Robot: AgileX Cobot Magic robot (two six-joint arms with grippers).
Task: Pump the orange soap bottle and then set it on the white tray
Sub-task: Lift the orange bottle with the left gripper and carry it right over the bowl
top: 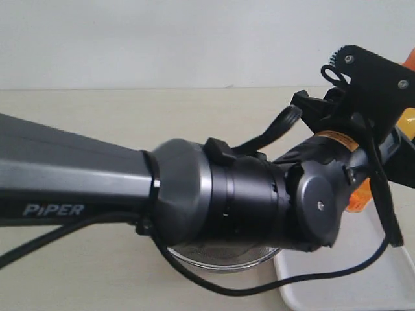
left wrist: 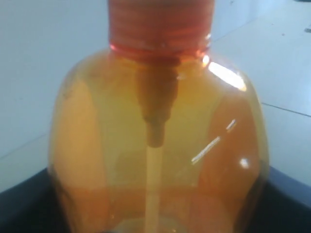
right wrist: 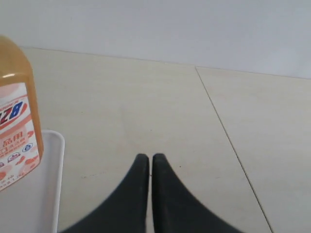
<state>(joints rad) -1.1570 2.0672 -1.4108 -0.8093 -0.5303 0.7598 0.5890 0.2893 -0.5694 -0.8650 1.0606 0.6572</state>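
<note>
Pale beige matte tabletop (right wrist: 146, 97), seamed, with a plain grey-white wall (right wrist: 194, 29) behind. Left gripper (left wrist: 156, 208): 2 black jaws clamped on either side of the orange soap bottle (left wrist: 97, 145), which is glossy translucent plastic with rounded shoulders, a ribbed collar and a pale tube inside. Bottle upright over the white tray (right wrist: 47, 199), smooth with a low rounded rim; cannot tell if the base touches. Right gripper (right wrist: 149, 167): 2 tapered matte-black fingers (right wrist: 126, 194) pressed together, empty, held high above the table.
</note>
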